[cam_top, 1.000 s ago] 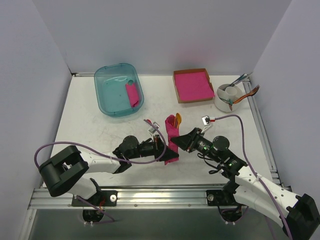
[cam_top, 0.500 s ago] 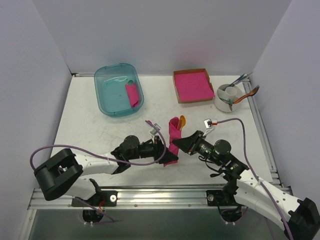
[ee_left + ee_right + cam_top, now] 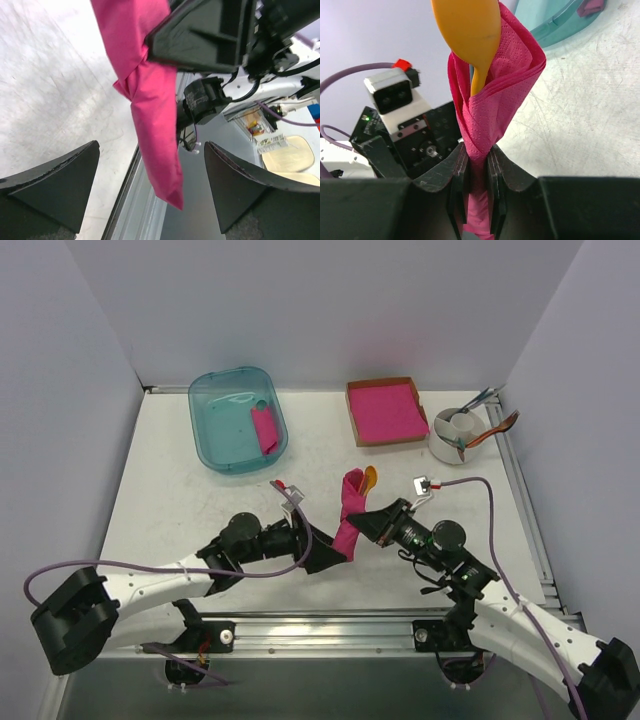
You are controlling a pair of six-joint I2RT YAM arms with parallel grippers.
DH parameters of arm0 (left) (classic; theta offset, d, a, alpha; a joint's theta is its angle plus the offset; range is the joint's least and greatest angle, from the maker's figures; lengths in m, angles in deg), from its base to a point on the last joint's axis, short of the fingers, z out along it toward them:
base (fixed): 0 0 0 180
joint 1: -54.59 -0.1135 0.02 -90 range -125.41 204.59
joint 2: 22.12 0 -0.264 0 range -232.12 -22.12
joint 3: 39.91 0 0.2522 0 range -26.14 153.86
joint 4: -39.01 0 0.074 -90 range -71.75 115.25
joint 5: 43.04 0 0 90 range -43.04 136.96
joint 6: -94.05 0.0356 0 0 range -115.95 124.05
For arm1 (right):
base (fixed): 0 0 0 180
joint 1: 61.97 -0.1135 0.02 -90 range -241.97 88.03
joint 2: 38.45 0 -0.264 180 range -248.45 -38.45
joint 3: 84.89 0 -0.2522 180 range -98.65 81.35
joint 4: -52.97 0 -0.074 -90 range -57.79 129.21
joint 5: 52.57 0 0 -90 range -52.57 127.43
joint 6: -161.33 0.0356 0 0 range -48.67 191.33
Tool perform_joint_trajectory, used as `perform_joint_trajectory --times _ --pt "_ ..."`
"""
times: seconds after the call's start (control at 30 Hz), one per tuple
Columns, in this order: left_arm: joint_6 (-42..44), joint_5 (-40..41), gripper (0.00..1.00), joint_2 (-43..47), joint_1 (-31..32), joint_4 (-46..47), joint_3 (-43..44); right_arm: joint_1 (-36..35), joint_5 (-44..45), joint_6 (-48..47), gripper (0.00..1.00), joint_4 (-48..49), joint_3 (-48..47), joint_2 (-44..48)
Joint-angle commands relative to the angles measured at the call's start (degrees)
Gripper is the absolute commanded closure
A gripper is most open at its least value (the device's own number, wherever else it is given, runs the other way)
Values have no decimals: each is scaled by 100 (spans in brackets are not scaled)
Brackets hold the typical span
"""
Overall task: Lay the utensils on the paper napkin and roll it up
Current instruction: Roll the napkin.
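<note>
Over the surface [image 3: 190, 510] centre, right gripper [image 3: 479, 165] pinches the rolled paper napkin [image 3: 500, 110] alone, orange spoon [image 3: 470, 30] poking out. Left gripper [image 3: 150, 150] gapes wide around the tail. Risk: single pinch, so the roll could unwind or the spoon slip out. Fork not visible.

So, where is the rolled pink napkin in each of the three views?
Top external: the napkin is near the picture's centre.
Left wrist: upper centre, hanging down.
Right wrist: centre, rising from the jaws.
Shared landmark: the right gripper clamping it.
</note>
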Motion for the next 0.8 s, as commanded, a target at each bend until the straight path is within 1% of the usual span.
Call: perform_joint_trajectory --times 0.0,0.07,0.1,0.2,0.43,0.77 --pt "130 228 6 530 -186 -158 -54 -25 46 46 100 545 -185 -76" --pt "51 211 6 723 -413 -290 -11 -51 -32 98 100 686 -194 -146" --pt "16 63 6 742 -510 -308 24 -51 -50 116 100 739 -202 -207" --pt "-98 -315 6 523 -695 -142 208 -130 -68 142 100 923 -238 -339" --pt "-345 -633 6 -276 -705 728 367 -315 -50 143 100 1108 -431 -577" --pt "-652 -800 6 -409 -705 1309 429 -473 -86 213 100 1468 -510 -972"
